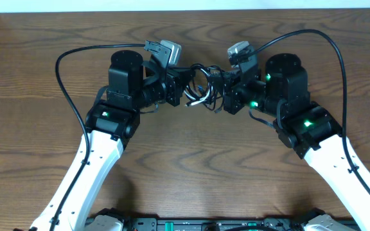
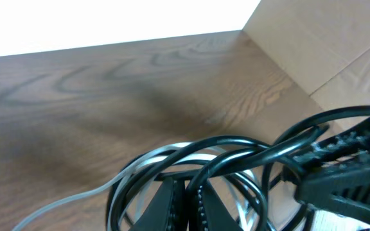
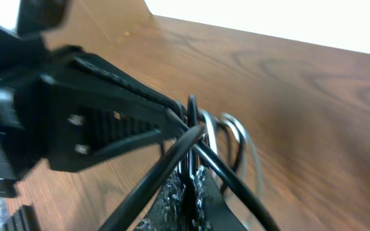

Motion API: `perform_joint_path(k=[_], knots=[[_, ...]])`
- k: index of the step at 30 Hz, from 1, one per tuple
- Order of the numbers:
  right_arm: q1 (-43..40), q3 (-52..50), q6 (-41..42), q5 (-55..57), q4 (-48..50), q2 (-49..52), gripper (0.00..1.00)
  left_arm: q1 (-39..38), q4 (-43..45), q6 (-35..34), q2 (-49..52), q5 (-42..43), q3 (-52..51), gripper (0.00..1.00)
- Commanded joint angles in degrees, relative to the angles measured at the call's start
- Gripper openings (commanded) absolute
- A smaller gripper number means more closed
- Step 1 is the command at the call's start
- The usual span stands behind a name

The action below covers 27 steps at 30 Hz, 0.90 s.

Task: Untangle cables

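My left tool (image 1: 186,91) and right tool (image 1: 220,94) faced each other over the middle of the counter (image 1: 191,167). The cables (image 1: 202,87) were bunched between them, still tangled. Both tools were clenched on the cables. In the left wrist view the black cable (image 2: 230,142) looped around my fingers and the white cable (image 2: 76,200) trailed off lower left. I couldn't tell which cord each tool pinched.

The overhead camera looked straight down on the counter (image 1: 191,167) from well above. Both wrist cameras sat raised, close, facing each other across the shared tangled cables (image 2: 236,141).
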Motion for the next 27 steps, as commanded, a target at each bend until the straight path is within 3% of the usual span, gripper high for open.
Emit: perform_joint_path(k=[1, 7, 12, 18, 22, 27], knots=[[0.5, 0.2, 0.2, 8.7, -4.6, -0.4, 0.01, 1.4, -1.4, -0.8, -0.9, -6.8, 1.0, 0.07], [0.1, 0.2, 1.8, 30.3, -14.8, -0.5, 0.01, 7.1, -8.3, -1.0, -6.5, -12.8, 1.0, 0.07], [0.1, 0.2, 2.1, 36.0, -17.0, -0.5, 0.01, 12.0, -11.0, -1.0, -12.6, -12.9, 1.0, 0.08], [0.1, 0.2, 8.0, 44.0, -19.5, -0.5, 0.01, 19.0, -13.9, -1.0, -20.8, -13.3, 1.0, 0.08], [0.1, 0.2, 9.9, 43.3, -19.4, -0.5, 0.01, 21.0, -14.9, -1.6, -24.3, -11.8, 1.0, 0.07], [0.2, 0.2, 7.5, 31.8, -15.3, -0.3, 0.01, 21.0, -12.3, -1.6, -25.0, -1.4, 1.0, 0.07]])
